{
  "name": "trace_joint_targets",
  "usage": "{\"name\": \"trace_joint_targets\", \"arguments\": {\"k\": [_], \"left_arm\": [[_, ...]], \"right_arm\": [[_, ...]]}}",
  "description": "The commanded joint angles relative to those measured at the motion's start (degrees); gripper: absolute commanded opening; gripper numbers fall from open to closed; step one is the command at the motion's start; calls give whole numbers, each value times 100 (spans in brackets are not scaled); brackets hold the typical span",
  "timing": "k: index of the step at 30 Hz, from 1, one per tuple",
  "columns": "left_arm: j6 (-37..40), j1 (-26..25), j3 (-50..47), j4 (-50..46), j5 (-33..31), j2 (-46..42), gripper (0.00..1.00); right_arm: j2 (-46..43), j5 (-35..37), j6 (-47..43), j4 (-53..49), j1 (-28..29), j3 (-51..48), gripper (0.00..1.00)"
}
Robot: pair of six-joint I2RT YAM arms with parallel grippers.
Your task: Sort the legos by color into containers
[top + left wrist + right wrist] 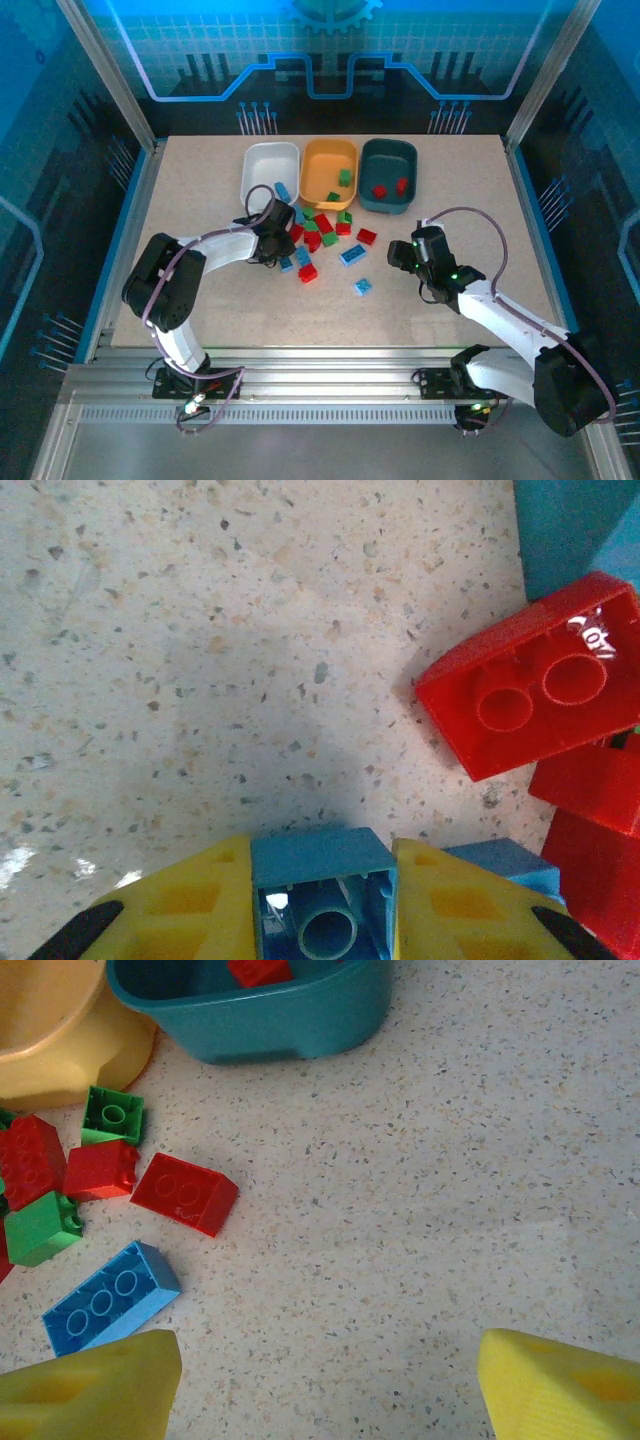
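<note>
A speckled beige surface (200,300) is enclosed by aluminium posts (105,70) and backed by a blue-lit wall panel (420,40) printed with circuit-like lines. The orange-yellow tray (318,165) is set at the far side of the surface, with green bricks (345,178) inside. The white tray (262,162), holding a single blue brick (283,190), is placed just to its left. The dark teal tray (388,158), holding two red bricks (401,185), is placed just to its right. Loose legos (322,240) in red, green and light blue are scattered just in front of the orange-yellow tray. In front and to the left of that tray, the left fingers (450,900) are closed on a light blue brick (318,852), its hollow underside turned to the wrist camera. The right fingers (560,1385) are held wide apart above bare surface, in front and to the right of the orange-yellow tray.
</note>
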Motion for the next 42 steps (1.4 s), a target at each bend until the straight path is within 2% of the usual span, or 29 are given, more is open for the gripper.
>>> {"name": "trace_joint_targets", "arguments": {"k": [1,4,8,13,17,21,26,28,31,33,36,38,42], "left_arm": [[302,43,-25,-414,-269,-626,25],[627,67,399,-890,-521,-976,25],[1055,388,1472,-1417,-482,-811,26],[1474,849,2991,-1649,-288,252,26],[1389,1161,3915,-1569,52,1339,26],[1418,1271,4787,-1613,84,2252,26],[1509,1332,5456,-1793,85,2954,29],[1585,1337,5629,-1806,119,3088,37],[1638,1337,5848,-1888,188,3059,65],[1666,1337,5820,-1828,295,2759,79],[1564,1328,5450,-1633,545,2019,95],[1321,1324,5035,-1524,754,1408,99],[439,1310,3781,-1076,1410,55,99]], "right_arm": [[-36,-7,-46,-9,57,157,79],[-27,-21,-46,-1,54,154,79],[-6,-21,-52,-1,56,161,79],[-13,-39,-47,-9,57,166,79],[-31,-39,-46,-17,58,153,79],[-62,-40,-58,-26,58,155,79],[-75,-105,-60,-10,58,144,79],[-67,-148,-60,8,54,143,79],[-37,-196,-81,47,58,144,79],[7,-240,-97,76,74,143,79],[30,-197,-172,96,168,172,79],[19,-41,-253,96,290,179,79],[-1,91,-537,227,602,205,79]]}}
